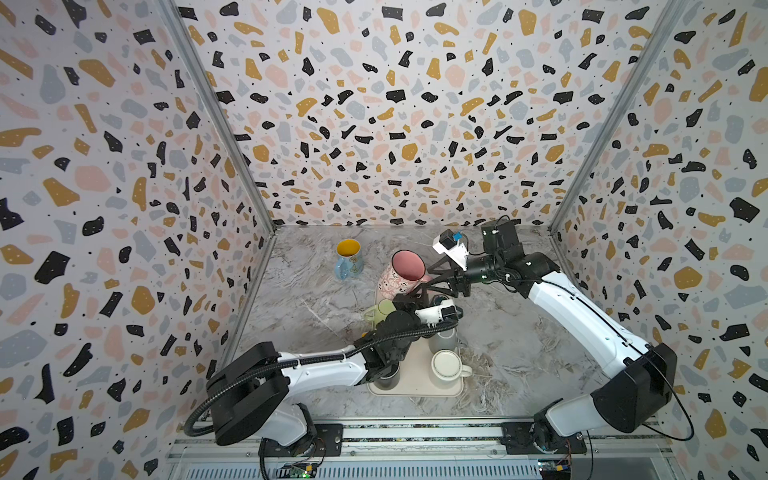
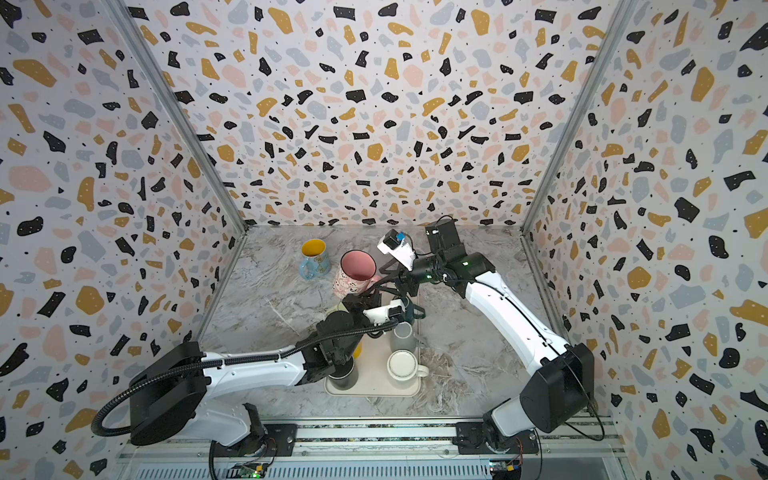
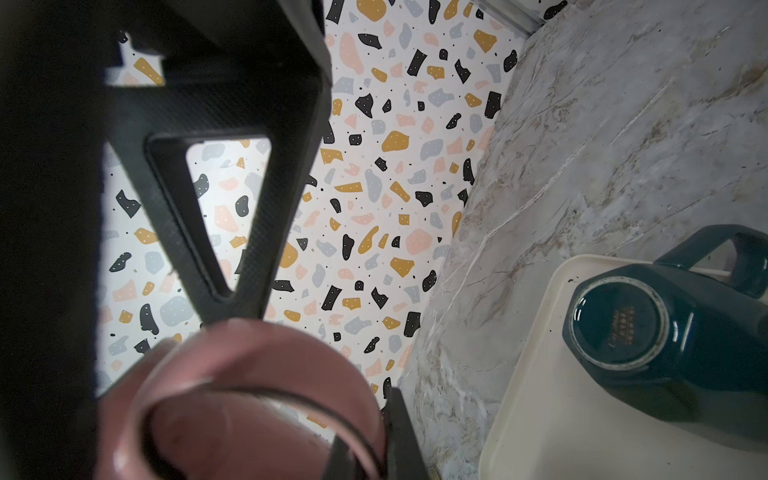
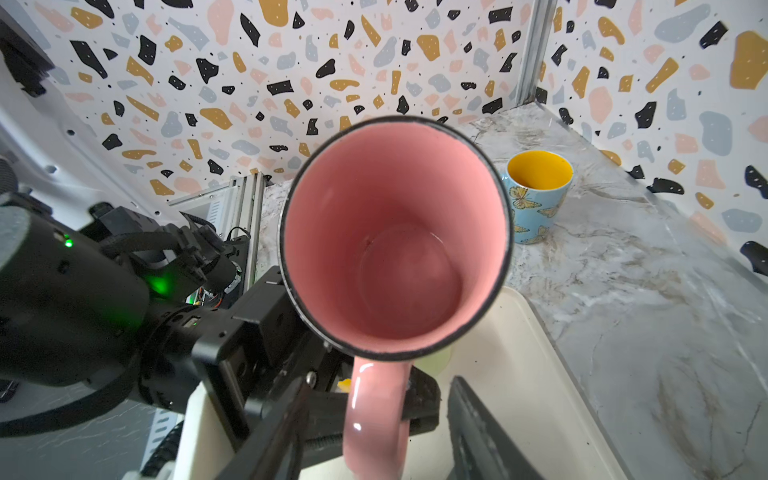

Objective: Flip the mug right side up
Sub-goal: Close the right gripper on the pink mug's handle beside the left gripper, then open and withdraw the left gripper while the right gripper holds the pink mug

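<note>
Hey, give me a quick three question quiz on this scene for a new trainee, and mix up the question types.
1. True or false: the pink mug is mouth up.
2. The right gripper has its jaws either side of the mug's: A rim, B handle, C base?
3. Fill in: the butterfly mug stands on the ___, off the tray.
Key: 1 true; 2 B; 3 table.

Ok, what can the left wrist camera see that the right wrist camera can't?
Only the left wrist camera shows the dark mug, sitting bottom up on the tray. Only the right wrist camera shows the butterfly mug with its yellow inside, standing on the table, and it looks right down into the pink mug. Both see the pink mug, the tray, the table and the spotty wall.
</note>
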{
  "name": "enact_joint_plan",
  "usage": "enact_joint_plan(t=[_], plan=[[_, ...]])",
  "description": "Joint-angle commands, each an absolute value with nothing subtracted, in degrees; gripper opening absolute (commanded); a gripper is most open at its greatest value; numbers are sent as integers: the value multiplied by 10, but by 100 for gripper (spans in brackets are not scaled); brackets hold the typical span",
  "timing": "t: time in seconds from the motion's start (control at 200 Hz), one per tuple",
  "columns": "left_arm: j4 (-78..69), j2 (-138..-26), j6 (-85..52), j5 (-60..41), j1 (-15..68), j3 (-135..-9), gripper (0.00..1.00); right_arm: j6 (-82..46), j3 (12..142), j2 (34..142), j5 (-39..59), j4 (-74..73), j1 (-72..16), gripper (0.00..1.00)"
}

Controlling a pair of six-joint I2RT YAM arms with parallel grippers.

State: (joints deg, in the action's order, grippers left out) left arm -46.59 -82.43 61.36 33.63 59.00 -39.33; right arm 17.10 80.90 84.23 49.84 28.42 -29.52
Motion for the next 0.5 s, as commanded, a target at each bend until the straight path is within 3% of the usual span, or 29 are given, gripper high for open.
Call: enact_joint_plan(t=[0.0, 0.496], plan=[[-563, -814, 640, 346, 593, -398, 0, 182, 837, 843, 495, 313, -302, 55], [-571, -816, 669, 344, 598, -397, 0, 178, 857, 877, 497, 328, -307, 41]])
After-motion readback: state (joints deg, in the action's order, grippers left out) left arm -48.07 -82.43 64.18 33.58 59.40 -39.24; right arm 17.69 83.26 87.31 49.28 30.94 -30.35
